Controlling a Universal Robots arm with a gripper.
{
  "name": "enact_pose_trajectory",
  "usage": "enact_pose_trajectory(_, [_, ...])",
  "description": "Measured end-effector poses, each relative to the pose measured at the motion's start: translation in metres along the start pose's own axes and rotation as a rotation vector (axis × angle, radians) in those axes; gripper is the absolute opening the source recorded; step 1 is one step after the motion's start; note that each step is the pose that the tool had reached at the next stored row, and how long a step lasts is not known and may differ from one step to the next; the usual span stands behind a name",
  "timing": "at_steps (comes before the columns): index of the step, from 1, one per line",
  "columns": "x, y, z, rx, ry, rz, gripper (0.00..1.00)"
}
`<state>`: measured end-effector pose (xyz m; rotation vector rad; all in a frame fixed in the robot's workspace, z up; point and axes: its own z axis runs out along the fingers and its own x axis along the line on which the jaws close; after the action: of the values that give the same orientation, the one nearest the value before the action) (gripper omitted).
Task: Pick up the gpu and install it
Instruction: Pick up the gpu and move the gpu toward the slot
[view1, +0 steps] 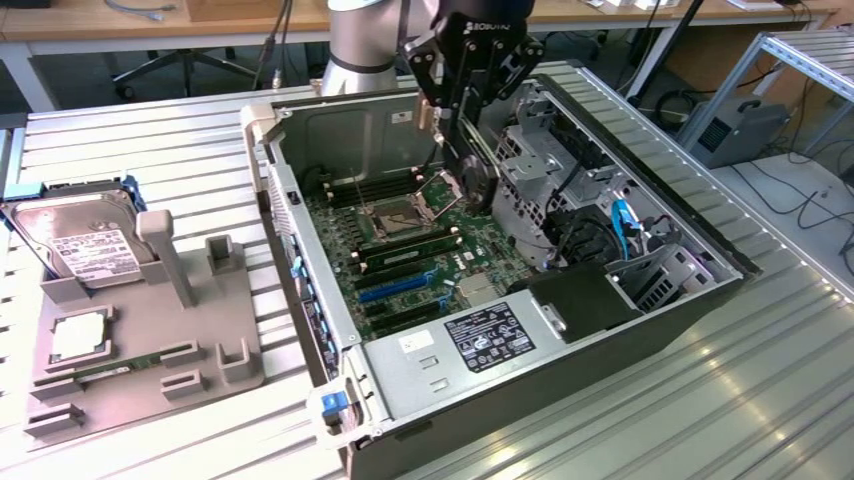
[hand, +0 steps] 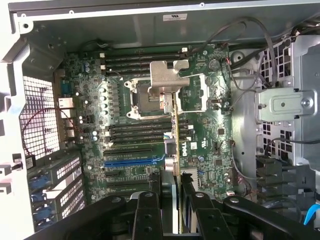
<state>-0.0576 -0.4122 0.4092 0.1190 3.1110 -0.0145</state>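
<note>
Gripper: our gripper (view1: 461, 128) is closed on the gpu (view1: 470, 165), pinching the thin card from both faces above the open computer case (view1: 400, 360).
Gpu position: in the wrist view the gpu (hand: 176, 145) hangs edge-on between the fingers (hand: 147, 212). The silvery piece at its far end (hand: 167, 80) we take for the bracket. The card sits over the motherboard (hand: 210, 145), around the CPU socket (hand: 142, 100), and it's in no slot.
Height: we can't tell how close the card's lower end is to the board.
Alignment risk: the card's edge looks crosswise to the blue slot (hand: 127, 162) and the dark slots beside it. Pressed down in this pose, we judge the contact edge would land on components rather than in a connector.
Socket risk: the socket is right under the bracket end. A low pass could scrape it, and that would be costly.
Grip risk: it's a narrow pinch on a long flat card. Any knock could swing it or let it slide between the pads.
Clearance risk: the drive cage (hand: 285, 105) and loose cables (hand: 250, 30) crowd one side, so a sideways move could snag the bracket or cooler.
Seating risk: a slight tilt at the slot mouth would likely jam one corner and flex the board.
</note>
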Motion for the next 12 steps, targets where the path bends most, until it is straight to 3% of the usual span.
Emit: enact_pose_trajectory(12, [-0.0028,0.0002,0.0014,0.0022,-0.0002,0.000,0.27])
